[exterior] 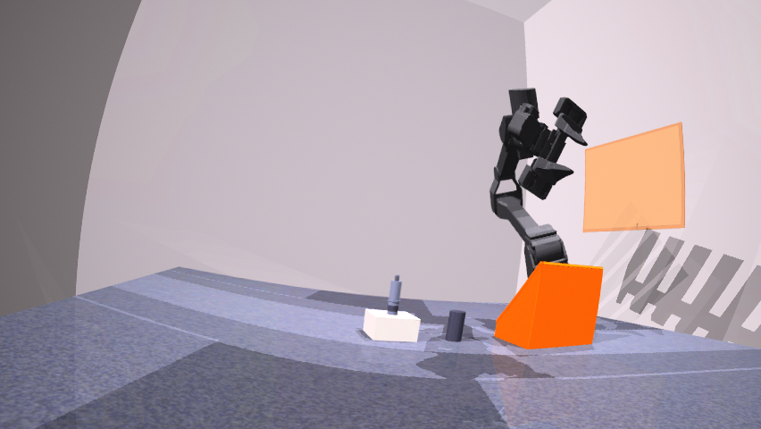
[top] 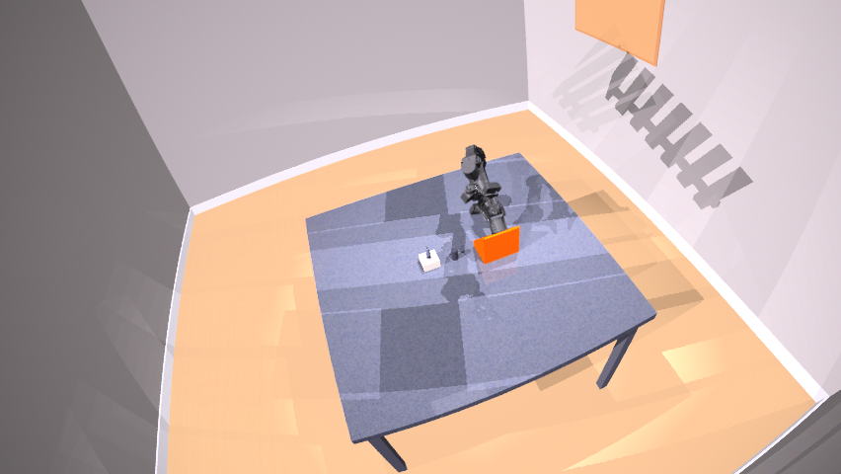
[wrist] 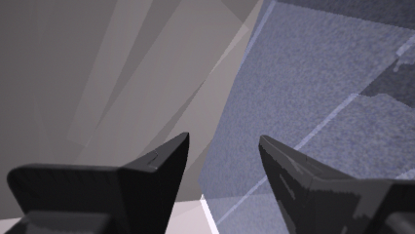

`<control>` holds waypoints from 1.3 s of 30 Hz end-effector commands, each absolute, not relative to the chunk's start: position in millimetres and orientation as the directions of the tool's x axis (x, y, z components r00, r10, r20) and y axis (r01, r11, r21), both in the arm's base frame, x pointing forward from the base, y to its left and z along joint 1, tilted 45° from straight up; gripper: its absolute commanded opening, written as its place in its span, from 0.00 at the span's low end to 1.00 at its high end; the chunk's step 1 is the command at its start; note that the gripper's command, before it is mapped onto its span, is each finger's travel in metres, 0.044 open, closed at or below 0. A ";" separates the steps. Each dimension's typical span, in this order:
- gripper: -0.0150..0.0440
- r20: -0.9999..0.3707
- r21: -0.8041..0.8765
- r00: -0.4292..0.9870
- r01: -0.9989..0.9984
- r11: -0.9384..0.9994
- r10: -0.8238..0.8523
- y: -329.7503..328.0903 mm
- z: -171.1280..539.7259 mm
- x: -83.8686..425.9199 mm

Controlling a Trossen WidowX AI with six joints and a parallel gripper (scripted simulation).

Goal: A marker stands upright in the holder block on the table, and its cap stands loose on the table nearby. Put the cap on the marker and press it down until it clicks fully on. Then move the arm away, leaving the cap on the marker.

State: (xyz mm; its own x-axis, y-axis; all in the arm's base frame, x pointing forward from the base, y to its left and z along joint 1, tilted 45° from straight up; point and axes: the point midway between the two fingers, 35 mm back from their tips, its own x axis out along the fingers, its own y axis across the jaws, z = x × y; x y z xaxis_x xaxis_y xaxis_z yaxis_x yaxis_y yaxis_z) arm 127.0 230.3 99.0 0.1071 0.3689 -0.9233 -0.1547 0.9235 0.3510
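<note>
Speckled table (exterior: 159,373), cylindrical cap (exterior: 455,324) upright

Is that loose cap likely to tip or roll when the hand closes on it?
Probably tippy: the cap is a short upright cylinder standing free on the table. If knocked over, its round side would likely roll. It looks rigid. The hand is open, high above it.

Bare test room: table (top: 529,329), plain walls
</note>
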 end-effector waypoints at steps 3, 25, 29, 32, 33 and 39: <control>0.67 -0.986 -0.035 0.159 0.128 0.991 -0.056 153.9 64.2 178.7; 0.67 -0.710 -0.682 -0.090 0.335 0.651 -0.698 -22.2 41.8 214.1; 0.67 -0.710 -0.682 -0.090 0.335 0.650 -0.699 -27.8 36.7 212.9; 0.67 -0.710 -0.682 -0.090 0.335 0.650 -0.699 -31.6 33.6 212.5; 0.67 -0.710 -0.682 -0.090 0.335 0.650 -0.699 -35.8 30.1 211.8; 0.67 -0.710 -0.682 -0.090 0.335 0.650 -0.699 -40.2 26.3 211.1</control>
State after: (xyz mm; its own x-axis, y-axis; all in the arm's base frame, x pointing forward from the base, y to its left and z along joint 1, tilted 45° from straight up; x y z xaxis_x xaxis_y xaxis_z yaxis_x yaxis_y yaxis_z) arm 212.3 -37.0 29.0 -0.0892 -0.6962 -0.7122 0.3402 0.6508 -0.6788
